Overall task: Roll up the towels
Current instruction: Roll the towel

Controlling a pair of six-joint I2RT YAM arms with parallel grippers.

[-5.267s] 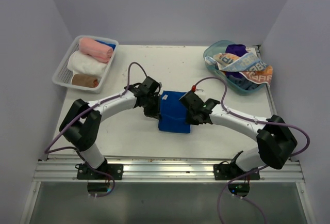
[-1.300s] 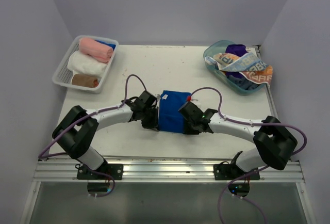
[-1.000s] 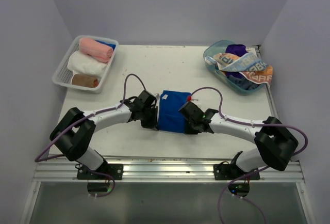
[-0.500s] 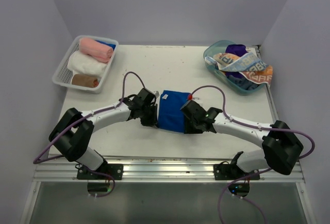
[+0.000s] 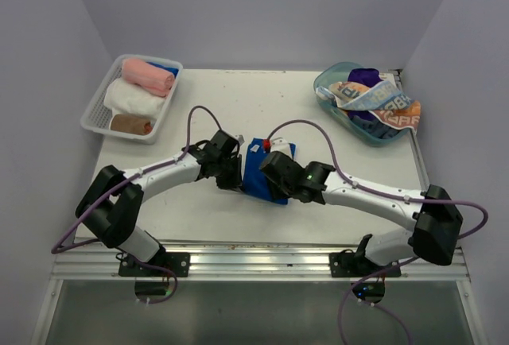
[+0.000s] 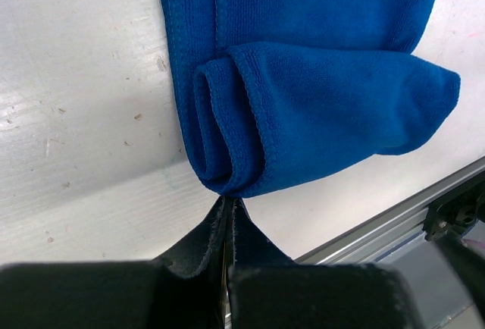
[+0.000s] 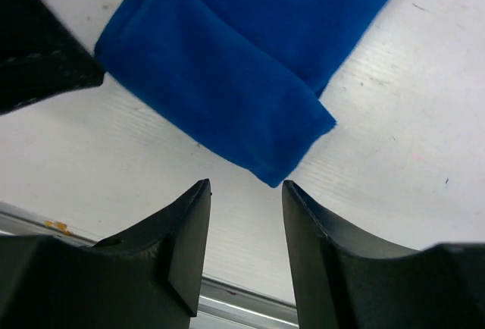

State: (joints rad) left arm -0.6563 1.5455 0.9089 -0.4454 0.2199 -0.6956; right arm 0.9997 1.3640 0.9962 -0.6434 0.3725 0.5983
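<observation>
A royal blue towel [image 5: 253,170] lies mid-table, its near edge turned over into a loose roll [image 6: 318,101]. My left gripper [image 6: 228,202] is shut, its tips touching the left end of that roll with no cloth seen between them. My right gripper [image 7: 246,192] is open just in front of the roll's right corner [image 7: 280,166], and nothing sits between its fingers. In the top view the right gripper [image 5: 274,182] covers part of the towel. A printed towel [image 5: 382,102] and a purple towel [image 5: 364,76] lie unrolled in the teal tub.
A white mesh basket [image 5: 94,110] at the back left holds rolled pink [image 5: 148,75], white [image 5: 131,98] and brown [image 5: 131,125] towels. The teal tub [image 5: 328,91] stands at the back right. A metal rail [image 5: 254,261] runs along the table's near edge.
My right gripper has opened, let go of the blue towel and swung left over it. The left gripper stays shut at the roll's left end.
</observation>
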